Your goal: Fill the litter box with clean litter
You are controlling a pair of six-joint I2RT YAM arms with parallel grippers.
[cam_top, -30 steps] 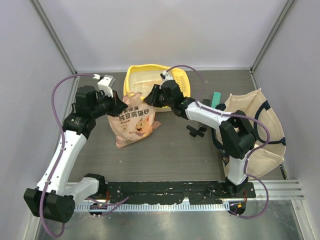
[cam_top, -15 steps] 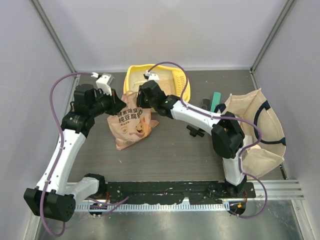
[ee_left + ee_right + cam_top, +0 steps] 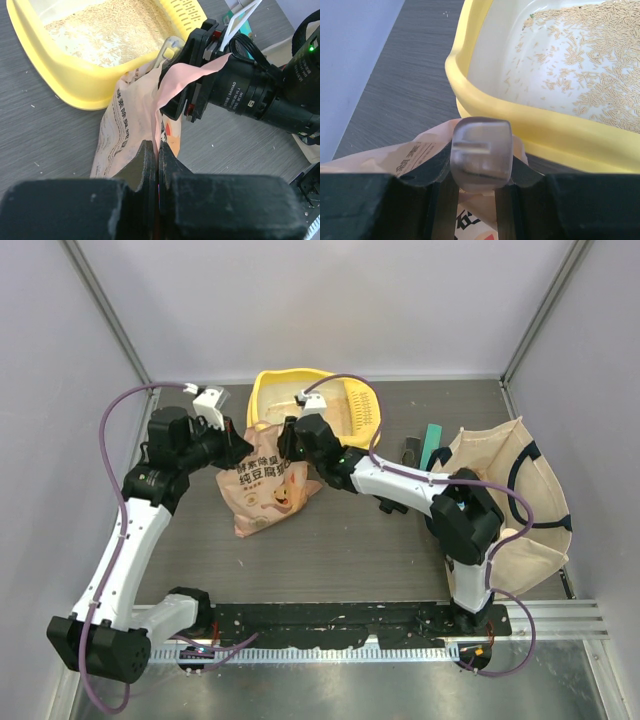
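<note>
The yellow litter box [image 3: 262, 400] stands at the back with a thin layer of clean litter [image 3: 110, 30] in it, and a yellow slotted panel is built into its right end. In front lies the peach-orange litter bag [image 3: 265, 485]. My left gripper [image 3: 158, 152] is shut on a pink strip of the bag's top edge. My right gripper [image 3: 481, 162], just in front of the box rim [image 3: 485, 107], is shut on a translucent plastic piece [image 3: 481, 142] at the bag's top [image 3: 395, 155].
A cream canvas tote [image 3: 510, 500] with dark handles lies at the right. A teal strip [image 3: 432, 443] and small black items [image 3: 392, 502] lie between the tote and the box. Grey walls close in the back and both sides.
My right gripper has turned a little but stayed at the bag's top. The left arm and the bag have hardly moved.
</note>
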